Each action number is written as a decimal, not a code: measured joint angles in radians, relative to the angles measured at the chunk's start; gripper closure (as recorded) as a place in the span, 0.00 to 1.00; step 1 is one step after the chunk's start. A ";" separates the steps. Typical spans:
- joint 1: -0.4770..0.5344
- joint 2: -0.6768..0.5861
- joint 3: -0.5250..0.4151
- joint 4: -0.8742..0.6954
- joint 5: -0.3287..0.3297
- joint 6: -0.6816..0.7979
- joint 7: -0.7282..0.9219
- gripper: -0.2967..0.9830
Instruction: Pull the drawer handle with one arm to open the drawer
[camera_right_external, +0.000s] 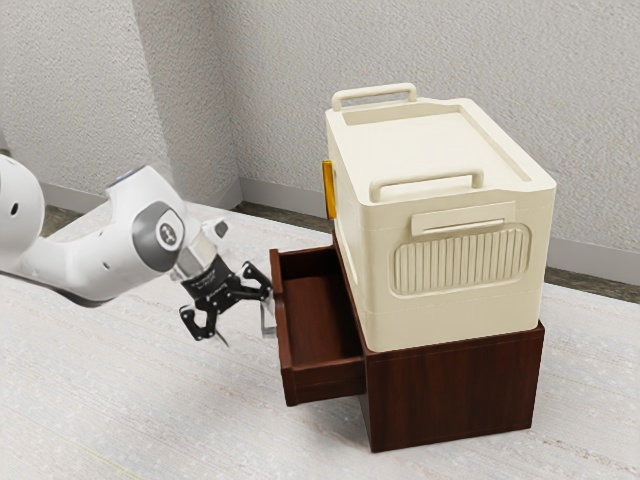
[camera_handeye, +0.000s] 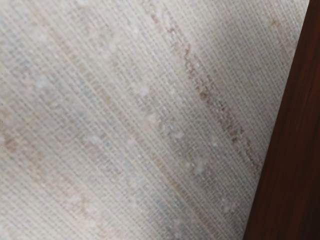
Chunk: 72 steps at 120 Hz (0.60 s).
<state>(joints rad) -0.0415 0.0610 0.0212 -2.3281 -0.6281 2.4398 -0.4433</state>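
Drawer (camera_right_external: 284, 335), open, just beside the gripper (camera_right_external: 245, 334), toward the exterior view's right.

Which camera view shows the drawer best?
The exterior view: the drawer stands out from the dark cabinet there, its inside visible. The wrist view has a dark wood strip, probably part of the drawer's front.

There is 1 arm (camera_right_external: 95, 250) with 1 gripper (camera_right_external: 243, 322), and that has 2 fingers (camera_right_external: 202, 325). I count 1 table (camera_right_external: 140, 400), 1 dark wooden cabinet (camera_right_external: 450, 395) with 1 drawer (camera_right_external: 325, 381) and 1 metal drawer handle (camera_right_external: 264, 320), then 1 cream box (camera_right_external: 440, 325) bearing 2 top rails (camera_right_external: 427, 183), 1 ribbed panel (camera_right_external: 460, 260) and 1 upright yellow strip (camera_right_external: 328, 190).
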 joint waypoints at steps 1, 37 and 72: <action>0.000 -0.002 0.001 -0.002 -0.001 0.000 0.000 0.23; 0.007 -0.044 0.027 -0.048 0.008 -0.004 0.000 0.23; -0.007 -0.095 0.082 -0.095 0.027 -0.015 0.000 0.23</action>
<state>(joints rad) -0.0482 -0.0335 0.1035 -2.4232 -0.6009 2.4249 -0.4433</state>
